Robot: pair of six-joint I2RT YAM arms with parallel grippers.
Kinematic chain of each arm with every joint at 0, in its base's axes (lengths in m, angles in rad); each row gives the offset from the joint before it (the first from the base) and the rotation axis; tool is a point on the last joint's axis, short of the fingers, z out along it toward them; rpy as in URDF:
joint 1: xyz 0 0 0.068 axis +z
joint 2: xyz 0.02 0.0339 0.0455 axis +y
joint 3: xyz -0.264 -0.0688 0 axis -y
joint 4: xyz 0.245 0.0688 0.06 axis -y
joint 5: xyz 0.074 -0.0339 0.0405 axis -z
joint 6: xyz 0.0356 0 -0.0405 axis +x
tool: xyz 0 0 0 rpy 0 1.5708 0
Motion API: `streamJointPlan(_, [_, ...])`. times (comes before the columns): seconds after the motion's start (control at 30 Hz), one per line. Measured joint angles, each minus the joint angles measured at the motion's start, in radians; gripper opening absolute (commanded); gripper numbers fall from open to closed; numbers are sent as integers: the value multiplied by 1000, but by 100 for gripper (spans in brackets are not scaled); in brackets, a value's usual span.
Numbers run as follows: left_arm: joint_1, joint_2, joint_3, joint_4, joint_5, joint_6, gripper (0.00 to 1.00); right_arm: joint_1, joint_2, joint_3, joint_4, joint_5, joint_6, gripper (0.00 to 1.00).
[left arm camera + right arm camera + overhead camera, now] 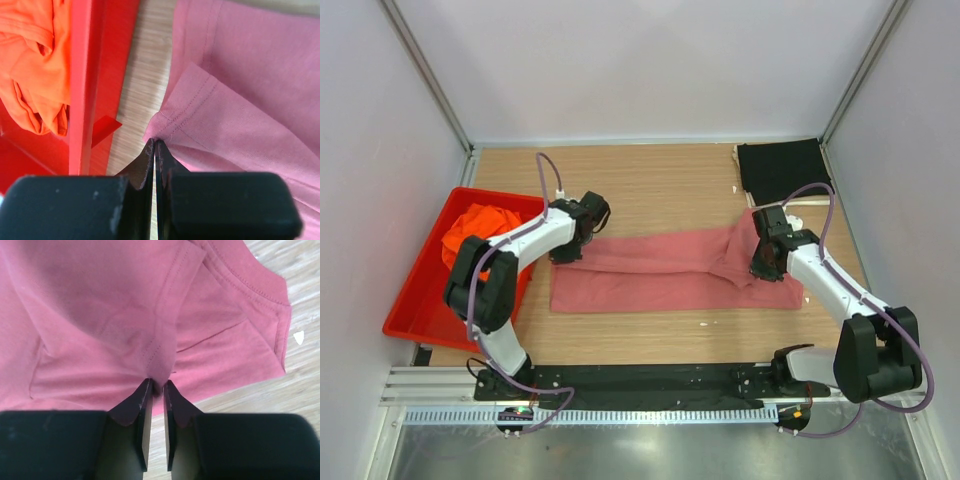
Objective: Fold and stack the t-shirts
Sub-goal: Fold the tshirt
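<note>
- While the left arm bends its elbow out over the red tray (pixel 415 300) and angles its forearm back toward the table's (pixel 660 180) middle, the left gripper (pixel 155 145) sits low at the far left corner of the rose-red t-shirt (pixel 660 270).
- Its jaws are pressed together, with a puckered corner of the stitched hem pinched at the tips.
- From its base at the near edge, the right arm folds its elbow toward the right edge, with its forearm reaching up and inward.
- The right gripper (pixel 159 385) points down onto the shirt's right end, by a sleeve.
- Its jaws stand a narrow slit apart and a ridge of cloth rises into the tips. Whether they grip it I cannot tell.
- The rose-red t-shirt lies as a long band across the middle of the table, stretched between the two grippers.
- An orange t-shirt (pixel 480 225) lies crumpled in the tray at the left edge, whose wall stands just beside the left gripper.
- A black t-shirt (pixel 782 170) lies flat in the far right corner, apart from the right arm.
</note>
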Motion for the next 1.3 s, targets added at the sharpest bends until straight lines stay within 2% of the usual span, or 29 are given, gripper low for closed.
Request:
streamJointPlan(0.07, [0,31,3,-23,-7,-11,4,0,0,-2,-8,2,15,32])
streamJointPlan(0.1, [-1,44,6,-40,-13,-15,8,0,0,0,-12,5,22,34])
streamJointPlan(0.13, [-3,52,8,-55,-18,-20,17,0,0,6,-21,7,27,37])
streamJointPlan(0.23, [-6,58,27,-118,-36,-41,31,0,0,42,-58,16,50,40])
streamJointPlan(0.27, [-7,58,45,-145,-45,-48,32,0,0,60,-65,23,60,40])
streamJointPlan(0.43, [-12,57,113,-187,-52,-63,36,-17,0,116,-56,59,84,40])
streamJointPlan(0.63, [-13,46,118,-144,77,-45,43,-70,120,210,-35,95,84,41])
streamJointPlan(0.77, [-7,51,146,-117,138,-25,43,-88,208,261,29,85,36,45])
streamJointPlan(1.03, [75,159,327,-85,215,34,43,-116,323,330,210,-88,-156,52])
streamJointPlan(1.3, [129,323,441,-91,240,88,40,-158,484,461,269,-246,-265,53])
